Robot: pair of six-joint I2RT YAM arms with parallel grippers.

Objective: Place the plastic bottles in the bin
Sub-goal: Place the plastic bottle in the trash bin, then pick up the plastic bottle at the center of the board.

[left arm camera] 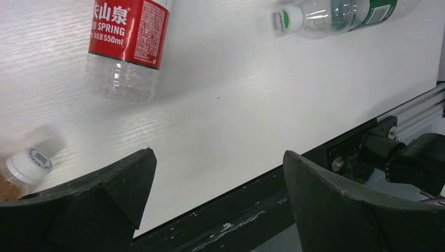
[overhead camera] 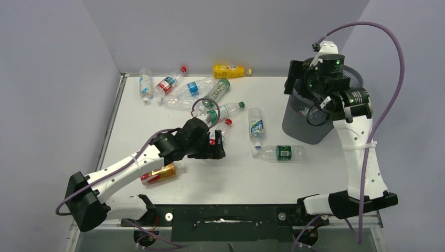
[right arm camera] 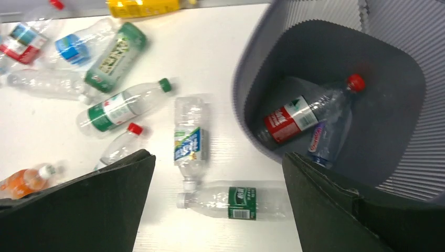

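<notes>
A: So, where do the plastic bottles (overhead camera: 219,90) lie?

B: Mostly on the desk (overhead camera: 236,178). A loose heap sits toward the far left corner, and a yellow bottle (overhead camera: 229,71) lies against the far edge. An amber bottle (overhead camera: 159,174) rests toward the near left corner, beside the left arm. Two are down in the bin (overhead camera: 299,123): a red-capped bottle (right arm camera: 309,110) and, touching it, a clear bottle with a purple label (right arm camera: 321,140).

A: And the bin itself?

B: It stands upright by the desk's right edge, toward the far corner.

A: Why is the right claw (right arm camera: 215,160) up there?

B: It hangs over the bin with its jaws spread wide, holding nothing. I judge that height lets a bottle fall inside the rim rather than strike it.

A: The left claw (left arm camera: 219,155)?

B: It is also wide open and empty, low over the middle of the desk. A red-labelled Nongfu Spring bottle (left arm camera: 126,47) lies on its side just ahead of its fingers, not between them. The wide spread suits a grip across the barrel.

A: Any risk?

B: Probably. Such bottles look light and round, so a nudge from one finger could roll it away. A green-labelled bottle (overhead camera: 278,152) and a blue-labelled bottle (overhead camera: 256,126) lie nearest the bin.
</notes>
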